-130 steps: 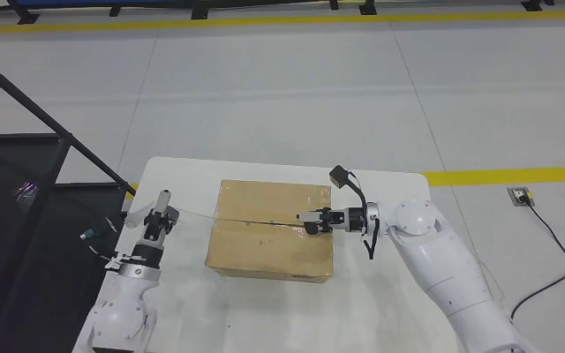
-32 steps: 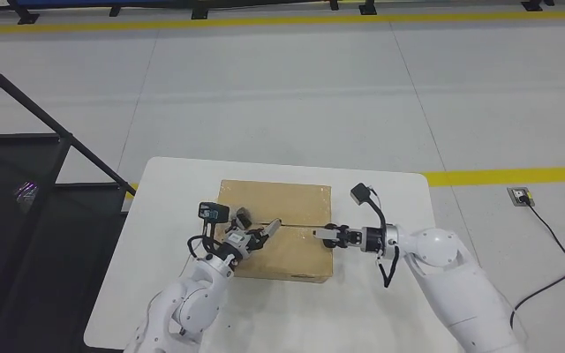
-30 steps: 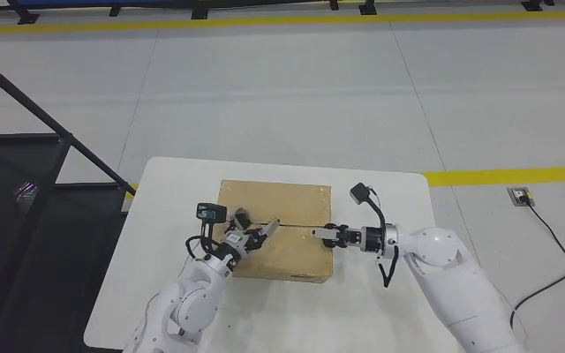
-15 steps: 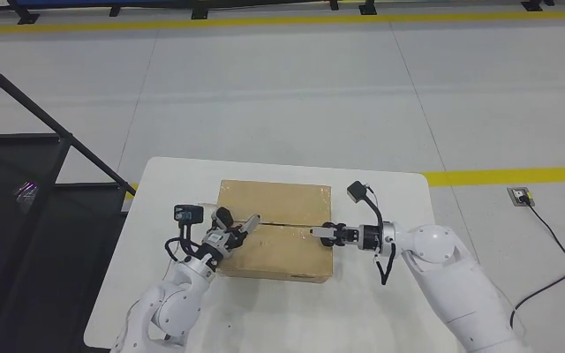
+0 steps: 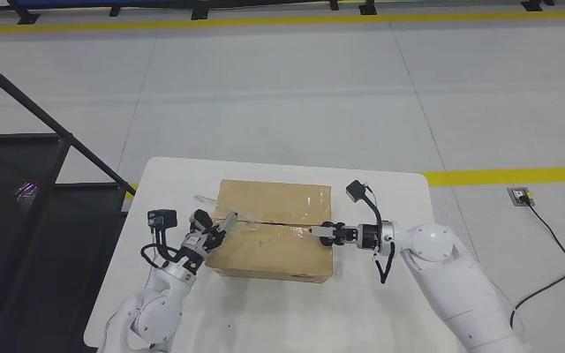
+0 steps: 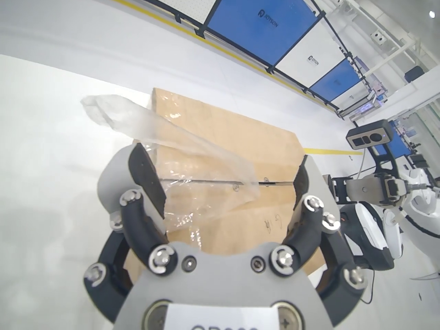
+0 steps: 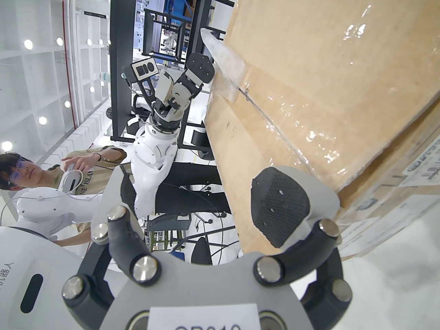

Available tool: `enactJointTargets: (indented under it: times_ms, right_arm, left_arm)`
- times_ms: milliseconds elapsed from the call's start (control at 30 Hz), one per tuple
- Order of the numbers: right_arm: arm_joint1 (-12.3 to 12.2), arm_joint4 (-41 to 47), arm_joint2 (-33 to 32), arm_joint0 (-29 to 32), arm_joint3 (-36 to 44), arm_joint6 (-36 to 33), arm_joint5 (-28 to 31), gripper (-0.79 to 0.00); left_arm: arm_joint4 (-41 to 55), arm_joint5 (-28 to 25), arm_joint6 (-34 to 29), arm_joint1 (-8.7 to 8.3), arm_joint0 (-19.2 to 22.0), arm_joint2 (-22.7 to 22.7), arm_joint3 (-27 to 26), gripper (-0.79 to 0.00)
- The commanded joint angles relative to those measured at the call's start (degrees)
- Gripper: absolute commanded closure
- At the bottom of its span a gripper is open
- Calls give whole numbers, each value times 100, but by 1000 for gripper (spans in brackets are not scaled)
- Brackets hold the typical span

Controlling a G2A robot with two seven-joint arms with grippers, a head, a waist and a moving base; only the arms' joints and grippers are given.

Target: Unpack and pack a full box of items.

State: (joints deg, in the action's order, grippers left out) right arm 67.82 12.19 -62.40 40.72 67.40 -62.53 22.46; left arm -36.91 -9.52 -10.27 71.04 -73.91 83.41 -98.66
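Sagging by the released left gripper, loose tape could re-stick to the cardboard box; right gripper released too.

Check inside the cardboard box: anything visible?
Nothing visible inside. The cardboard box is closed on top; only its thin seam shows, with clear tape peeled up at one end. The contents are covered.
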Motion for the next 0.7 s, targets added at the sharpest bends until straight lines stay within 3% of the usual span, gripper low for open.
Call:
enactJointTargets:
  times_ms: [0, 200, 333, 533, 667]
  right_arm:
    - [-3, 17, 0, -4, -30, -8, 29, -785]
    - [-10, 67, -2, -16, -101, -27, 92, -785]
    - [-15, 102, 2, -25, -167, -54, 146, -785]
    - [-26, 172, -15, -39, -289, -100, 226, -785]
    - [-33, 209, -24, -57, -343, -130, 265, -785]
  left_arm:
    - [433, 111, -16, 5, 12, 151, 12, -785]
    - [1829, 462, -253, 35, 249, 457, 143, -785]
    - [2572, 1258, -432, 67, 634, 536, 402, -785]
    - [2723, 1569, -1090, 41, 1032, 480, 747, -785]
    - [2697, 1676, -1177, 53, 1308, 293, 954, -785]
